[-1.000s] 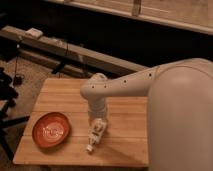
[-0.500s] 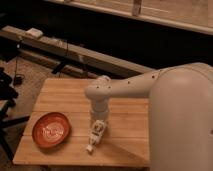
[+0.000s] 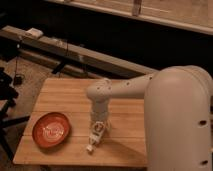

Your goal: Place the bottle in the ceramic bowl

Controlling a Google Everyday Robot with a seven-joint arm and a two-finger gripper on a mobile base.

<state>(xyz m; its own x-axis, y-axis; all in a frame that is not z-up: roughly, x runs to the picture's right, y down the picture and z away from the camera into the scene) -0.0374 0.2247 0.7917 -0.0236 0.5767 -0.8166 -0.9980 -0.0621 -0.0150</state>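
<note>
At the lower centre of the frame, the robot's 1 gripper [image 3: 99, 126] points down over the light wooden table [image 3: 65, 95], right at the upper end of the small slim whitish-cream plastic bottle [image 3: 93, 141], which slants with its narrow white cap toward the lower left. We cannot tell whether the gripper has closed on it. The shallow round orange-red glazed ceramic bowl [image 3: 38, 131] sits empty nearby at the lower left. We judge a firm hold must come first, then a lift clear of the rim and a low release over the pale centre.
</note>
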